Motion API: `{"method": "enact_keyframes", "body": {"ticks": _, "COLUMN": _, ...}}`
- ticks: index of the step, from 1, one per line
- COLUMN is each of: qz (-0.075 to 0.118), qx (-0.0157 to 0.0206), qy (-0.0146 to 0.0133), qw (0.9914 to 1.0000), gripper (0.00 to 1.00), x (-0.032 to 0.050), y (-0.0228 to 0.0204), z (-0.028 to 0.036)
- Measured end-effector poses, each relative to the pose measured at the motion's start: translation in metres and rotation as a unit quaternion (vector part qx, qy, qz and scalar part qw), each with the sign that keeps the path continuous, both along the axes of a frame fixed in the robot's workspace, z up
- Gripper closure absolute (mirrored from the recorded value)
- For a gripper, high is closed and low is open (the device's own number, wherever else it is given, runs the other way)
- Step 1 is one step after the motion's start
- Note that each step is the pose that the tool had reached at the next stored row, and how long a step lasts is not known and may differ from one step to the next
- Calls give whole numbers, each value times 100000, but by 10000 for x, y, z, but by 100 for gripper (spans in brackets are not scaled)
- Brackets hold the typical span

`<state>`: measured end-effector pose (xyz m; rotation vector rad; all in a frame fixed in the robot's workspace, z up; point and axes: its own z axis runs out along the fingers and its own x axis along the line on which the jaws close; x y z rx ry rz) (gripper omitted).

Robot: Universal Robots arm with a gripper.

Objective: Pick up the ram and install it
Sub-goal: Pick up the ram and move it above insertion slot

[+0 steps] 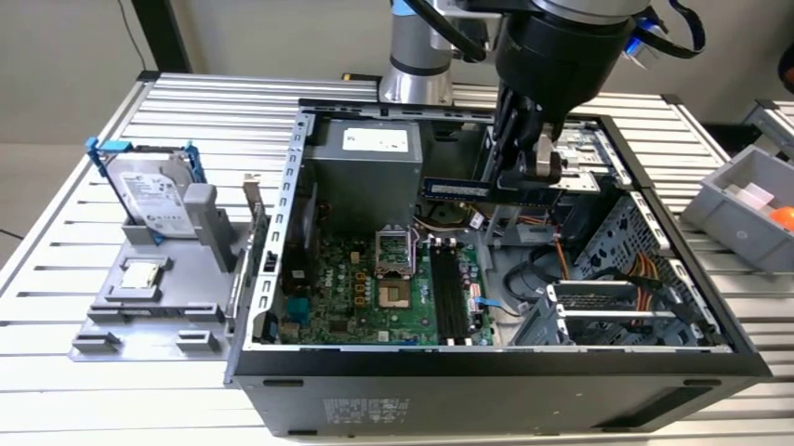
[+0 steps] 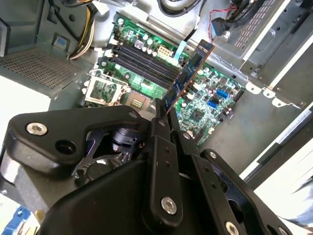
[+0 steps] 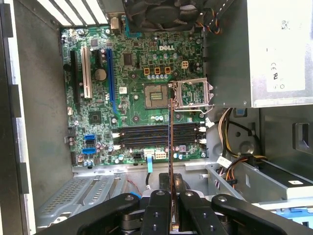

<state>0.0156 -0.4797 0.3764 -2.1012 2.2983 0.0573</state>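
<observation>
On the slatted metal table [image 1: 125,400] sits an open PC case [image 1: 496,372], with the arm [image 1: 564,37] reaching down into it from the far side. Inside, there's a grey power supply [image 1: 366,153] at the far end and the green motherboard [image 1: 360,288] on the floor of the case. Off to the exterior view's left, a hard drive [image 1: 155,190] in a blue frame stands upright on a grey fixture [image 1: 149,307].

The gripper [image 1: 536,181] hangs over the middle of the case, jaws pinched narrow on the flat faces of the ram [image 1: 459,188]. The stick is up in the air, well clear of the board and not in any slot. It's held on edge and level, grabbed around its middle. Its long axis runs across the exterior view, with one end pointing to the exterior view's left.

The black memory slots [image 1: 453,297] run near to far, so the ram sits crosswise to them. In the first wrist view the ram [image 3: 170,147] shows edge-on as a thin line crossing the slots [image 3: 156,134] at about a right angle. In the second wrist view it [image 2: 188,73] sticks out from between the fingers [image 2: 159,122].
</observation>
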Motion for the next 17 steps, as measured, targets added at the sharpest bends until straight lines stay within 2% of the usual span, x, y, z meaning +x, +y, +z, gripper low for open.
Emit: {"method": "enact_keyframes", "body": {"ticks": 17, "qz": -1, "qx": -17, "qy": 0, "qw": 100000, "gripper": 100, "x": 0, "y": 0, "z": 0}}
